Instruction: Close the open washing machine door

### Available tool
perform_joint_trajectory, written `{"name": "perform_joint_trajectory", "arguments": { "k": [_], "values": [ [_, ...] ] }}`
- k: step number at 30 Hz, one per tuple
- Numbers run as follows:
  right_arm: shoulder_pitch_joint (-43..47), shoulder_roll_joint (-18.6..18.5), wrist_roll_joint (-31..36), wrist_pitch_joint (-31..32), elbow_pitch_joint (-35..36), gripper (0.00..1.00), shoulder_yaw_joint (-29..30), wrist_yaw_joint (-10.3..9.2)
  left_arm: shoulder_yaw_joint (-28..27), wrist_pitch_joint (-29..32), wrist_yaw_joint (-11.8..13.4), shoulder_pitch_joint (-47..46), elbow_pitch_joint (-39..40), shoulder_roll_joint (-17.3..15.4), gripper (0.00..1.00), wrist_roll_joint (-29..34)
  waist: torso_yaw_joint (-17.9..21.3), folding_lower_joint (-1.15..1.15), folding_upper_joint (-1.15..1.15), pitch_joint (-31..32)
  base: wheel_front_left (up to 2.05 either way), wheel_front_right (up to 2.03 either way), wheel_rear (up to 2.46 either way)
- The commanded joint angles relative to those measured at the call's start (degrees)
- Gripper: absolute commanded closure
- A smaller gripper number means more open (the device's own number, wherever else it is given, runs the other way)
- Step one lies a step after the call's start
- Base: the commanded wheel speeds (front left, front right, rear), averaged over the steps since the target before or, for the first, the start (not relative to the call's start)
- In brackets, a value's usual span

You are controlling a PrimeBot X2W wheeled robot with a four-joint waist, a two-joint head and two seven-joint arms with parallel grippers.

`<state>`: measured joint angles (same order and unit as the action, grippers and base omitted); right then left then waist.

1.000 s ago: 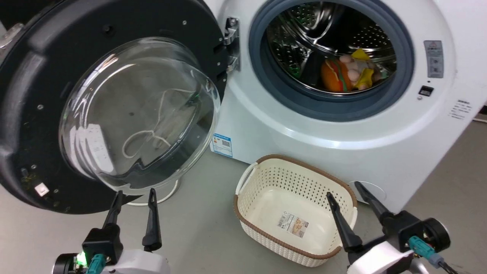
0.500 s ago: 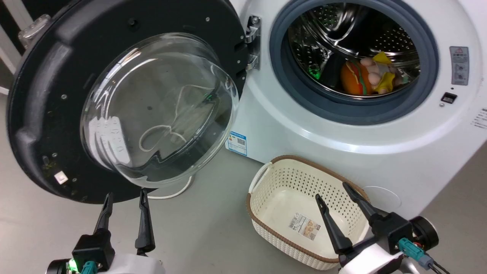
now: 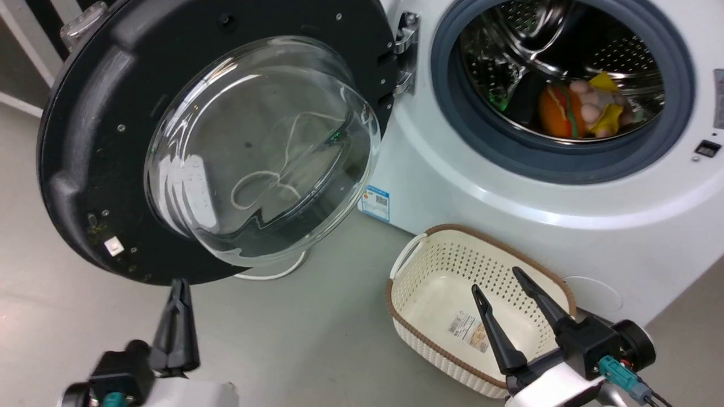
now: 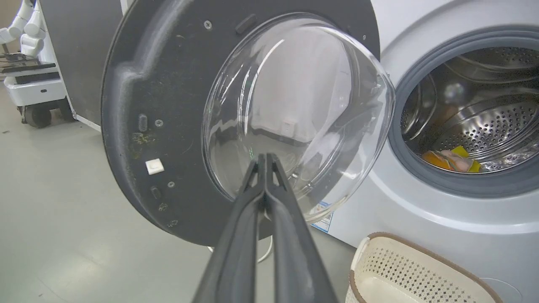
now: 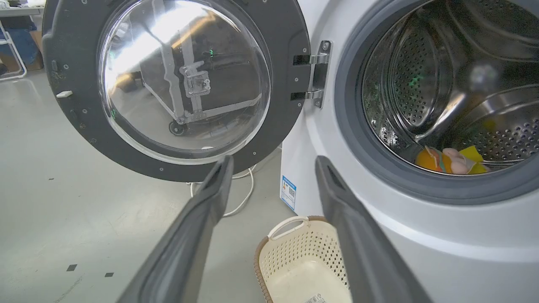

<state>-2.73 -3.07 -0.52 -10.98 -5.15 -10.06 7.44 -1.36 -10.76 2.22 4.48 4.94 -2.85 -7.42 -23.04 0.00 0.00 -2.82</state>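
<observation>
The washing machine door point(image 3: 113, 141) is a round black disc with a bulging clear glass bowl point(image 3: 266, 147), swung wide open to the left on its metal hinge point(image 3: 406, 53). Also in the wrist views: door point(image 4: 168, 84), door point(image 5: 76, 105). The white washing machine point(image 3: 509, 215) shows its grey gasket and steel drum point(image 3: 565, 62) with colourful toys inside. My left gripper point(image 3: 180, 285) is shut and empty, its tips just below the door's lower rim. My right gripper point(image 3: 498, 280) is open above the basket.
A cream perforated basket point(image 3: 441, 254) with a brown rim stands on the grey floor before the machine. A white cable point(image 3: 271, 276) lies under the door. Another white robot's base point(image 4: 29, 80) stands far left in the left wrist view.
The head camera has swung left, shifting the whole picture right. My left gripper's fingers, apart earlier, have come together. The right gripper stays open.
</observation>
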Motion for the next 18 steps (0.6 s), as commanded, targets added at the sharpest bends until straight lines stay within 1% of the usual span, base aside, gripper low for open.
{"name": "perform_joint_trajectory", "arguments": {
  "k": [1,3,5,8,10,12,15,18],
  "values": [
    [0.25,0.13,0.15,-0.54,0.24,0.00,0.07,0.03,-0.66,-0.75,-0.59,-0.88,0.80,-0.02,1.00,-0.97,-0.57,0.00,0.00,-0.60,0.00,0.00,0.00],
    [0.47,0.13,0.47,-0.78,0.55,0.00,0.37,0.04,-2.34,-0.99,-1.69,-1.83,1.77,-0.02,1.00,-2.25,-1.09,0.00,0.00,-1.18,0.00,0.00,0.00],
    [0.71,0.14,0.82,-1.02,0.90,0.00,0.79,0.04,-4.67,-1.23,-2.92,-3.30,2.45,-0.03,1.00,-4.98,-1.62,0.00,0.00,-1.83,0.00,0.00,0.00],
    [0.93,0.14,1.46,-1.32,1.46,0.00,1.21,0.04,-8.70,-1.59,-5.18,-6.76,2.10,-1.30,1.00,-9.87,-2.14,0.00,0.00,-3.16,0.00,0.00,0.00],
    [0.66,0.15,1.96,-1.38,1.77,0.00,1.13,0.04,-11.55,-1.00,-6.03,-9.94,1.24,-3.10,1.00,-14.21,-2.16,0.00,0.00,-4.33,0.00,0.00,0.00],
    [0.21,0.15,2.40,-1.44,1.99,0.00,0.92,0.04,-15.10,1.14,-6.38,-13.98,-0.05,-5.42,1.00,-19.44,-2.12,0.00,0.00,-5.51,0.00,0.00,0.00],
    [-0.75,0.04,3.05,-1.57,2.14,0.00,-0.12,0.04,-19.94,5.35,-6.49,-19.14,-3.05,-10.34,1.00,-25.45,-1.59,0.00,0.00,-7.18,0.00,0.00,0.00],
    [-1.82,-0.06,3.44,-1.76,2.59,0.00,-0.62,0.04,-24.37,10.56,-5.71,-24.64,-7.96,-13.39,1.00,-33.61,-1.41,0.00,0.00,-9.18,0.00,0.00,0.00]
  ]
}}
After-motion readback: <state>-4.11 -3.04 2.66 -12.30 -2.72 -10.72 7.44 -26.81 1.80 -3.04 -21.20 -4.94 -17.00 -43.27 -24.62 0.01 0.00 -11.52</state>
